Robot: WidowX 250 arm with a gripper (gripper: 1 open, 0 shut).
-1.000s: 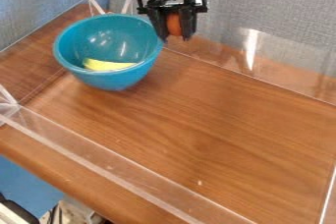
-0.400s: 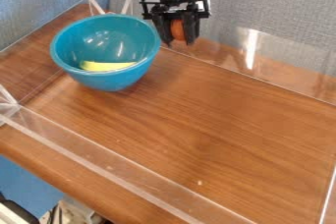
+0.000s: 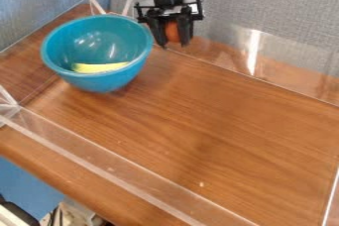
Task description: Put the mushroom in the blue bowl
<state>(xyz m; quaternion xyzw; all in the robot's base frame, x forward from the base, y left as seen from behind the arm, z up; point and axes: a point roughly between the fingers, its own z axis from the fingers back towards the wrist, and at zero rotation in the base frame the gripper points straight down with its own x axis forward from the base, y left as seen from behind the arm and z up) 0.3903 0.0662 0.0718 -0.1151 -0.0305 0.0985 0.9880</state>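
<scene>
Blue bowl [image 3: 77, 83] has slid a little toward the left of the view since the earlier frame, yellow piece [image 3: 99, 68] riding inside it, and the claw [image 3: 172, 35] has come back slightly the same way. Claw closed on the mushroom [image 3: 172, 32], reddish cap showing between the fingers, just outside the bowl's right side; whether anything touches the rim, cannot tell. Step in hand looks like the carry: best to lift until cap and fingertips clear the rim, move across without nudging the bowl further, lower over its middle, then release gently
</scene>
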